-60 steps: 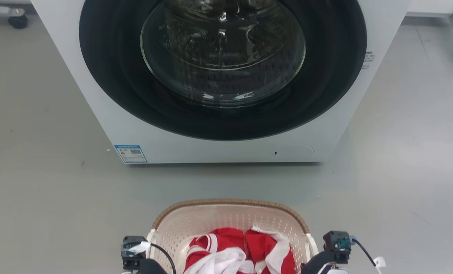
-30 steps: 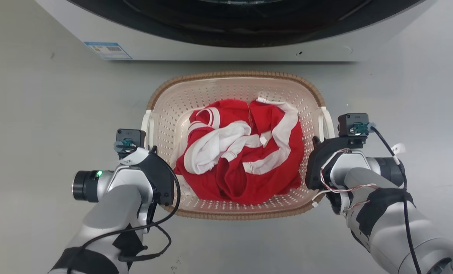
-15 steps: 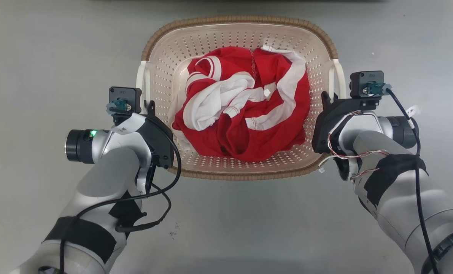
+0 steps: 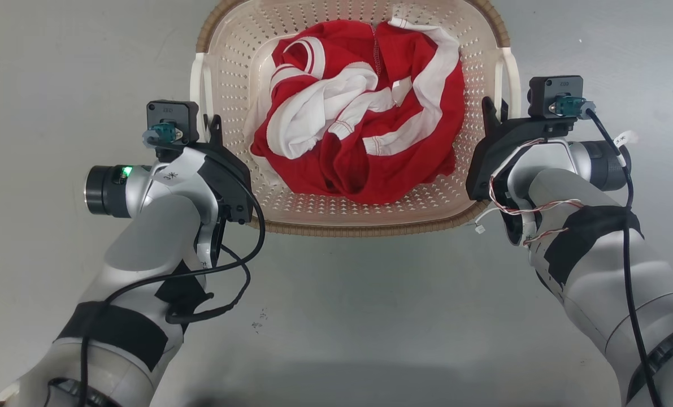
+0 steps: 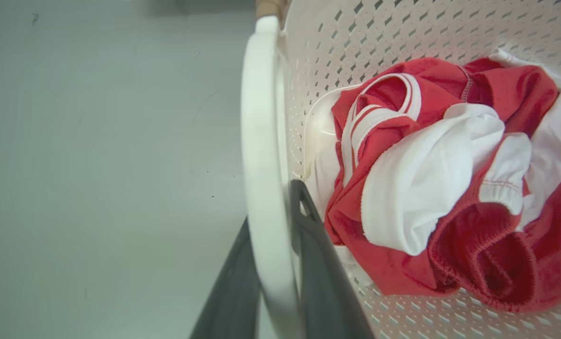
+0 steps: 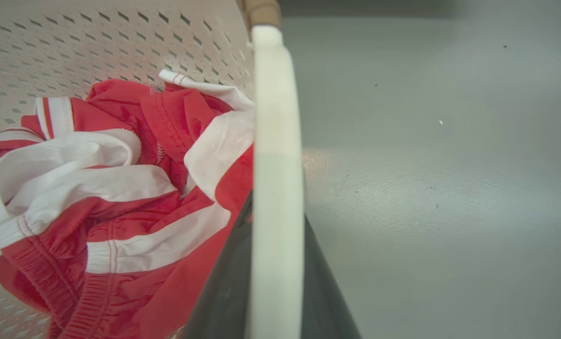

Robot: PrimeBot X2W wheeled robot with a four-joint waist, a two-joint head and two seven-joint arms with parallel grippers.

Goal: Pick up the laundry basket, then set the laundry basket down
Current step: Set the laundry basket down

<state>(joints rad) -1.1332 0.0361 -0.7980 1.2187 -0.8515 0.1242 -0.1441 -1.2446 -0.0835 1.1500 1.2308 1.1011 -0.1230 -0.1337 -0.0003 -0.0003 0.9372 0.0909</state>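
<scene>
Floor (image 4: 336, 316): left end effector (image 4: 208, 127), right end effector (image 4: 495, 107) clasp laundry basket (image 4: 370, 229).

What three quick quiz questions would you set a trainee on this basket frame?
1. True or false: the laundry basket is empty.
2. Pick one: the left gripper and the right gripper each have their two fingers either side of: A) the brown rim, B) a white side handle, C) a fold of cloth.
3. Fill in: the garment in the basket is red and ____.

Key: 1 false, a garment lies in it; 2 B; 3 white.
</scene>
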